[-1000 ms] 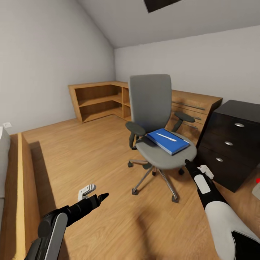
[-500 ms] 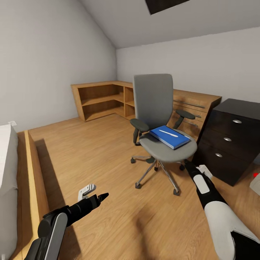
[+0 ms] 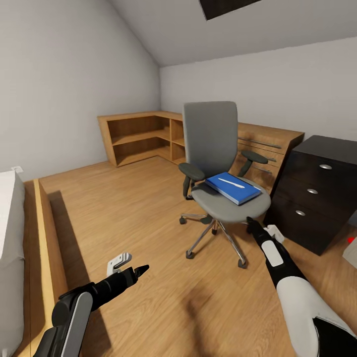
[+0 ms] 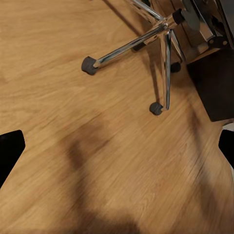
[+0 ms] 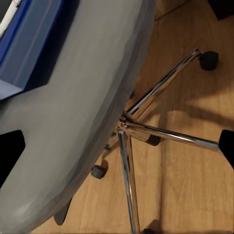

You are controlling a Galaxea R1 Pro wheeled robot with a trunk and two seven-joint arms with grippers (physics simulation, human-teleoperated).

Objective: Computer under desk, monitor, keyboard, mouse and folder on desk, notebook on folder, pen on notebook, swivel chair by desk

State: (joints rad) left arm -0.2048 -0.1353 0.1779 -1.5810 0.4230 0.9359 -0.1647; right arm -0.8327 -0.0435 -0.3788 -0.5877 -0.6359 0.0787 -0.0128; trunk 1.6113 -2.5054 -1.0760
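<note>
Left gripper (image 3: 141,270) low over floor, jaws spread wide, empty. Swivel chair (image 3: 218,148) centre, folder (image 3: 233,188) with pen (image 3: 231,183) on seat. Right gripper (image 3: 253,225) near seat rim, jaws wide (risk: nudge rolls castors, pen slides off).

Matt grey cloth on the swivel chair (image 3: 213,163) seat and back, dull black plastic armrests, polished chrome legs above smooth, satin wood-plank floor (image 3: 124,218). On that seat, smooth bright blue folder (image 3: 233,188) with pale edges, carrying a thin white-silver pen (image 3: 231,183). Beside the chair, black worktop (image 3: 317,191) drawers with round silver metal knobs.
</note>
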